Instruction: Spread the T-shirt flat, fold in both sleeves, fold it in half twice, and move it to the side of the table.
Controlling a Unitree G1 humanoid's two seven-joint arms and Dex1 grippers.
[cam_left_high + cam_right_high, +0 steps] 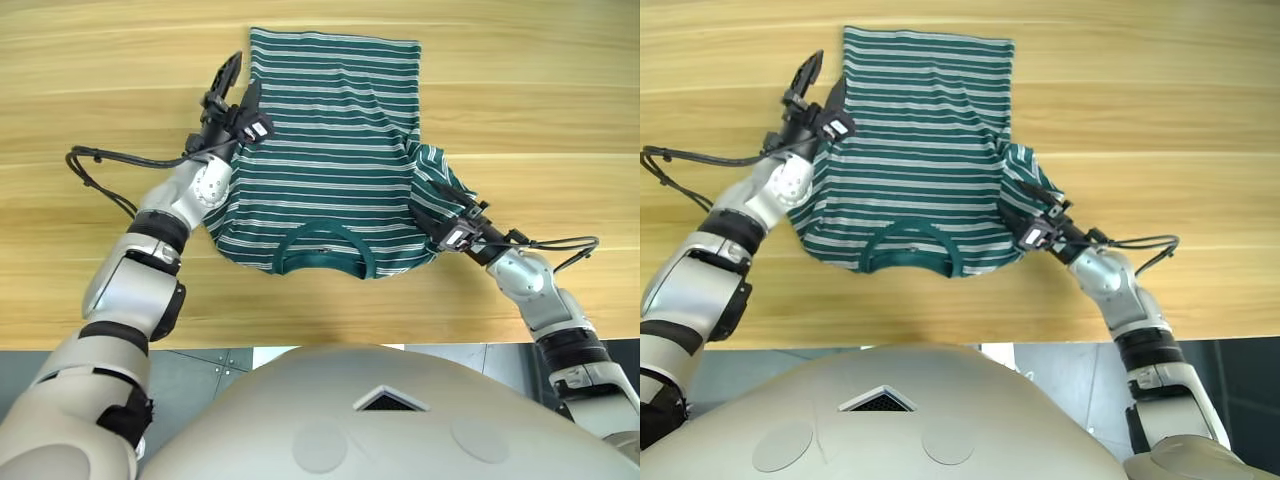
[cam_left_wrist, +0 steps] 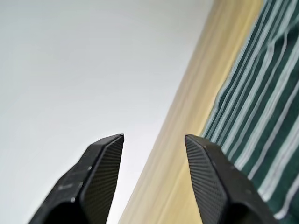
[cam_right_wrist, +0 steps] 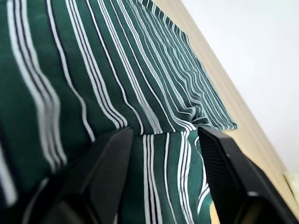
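Surface (image 1: 520, 90): pale wood; carries the shirt.
T-shirt (image 1: 330, 140): green with white stripes, mid-surface. Collar (image 1: 325, 250) points to the near edge, hem to the far edge. Left sleeve sticks out to the side, partly hidden by the left arm. Right sleeve (image 1: 440, 170) is bunched and not yet laid flat.
Handling (judged): light, limp knit that will drape and drag. Best pinched through doubled cloth at a sleeve edge or hem corner, not mid-panel.
Left gripper (image 2: 154, 136): released, nothing between the fingers; sits at the shirt's left edge, toward the hem.
Right gripper (image 3: 166, 133): fingers spread over the bunched right sleeve; no cloth pinched, as far as I can tell.
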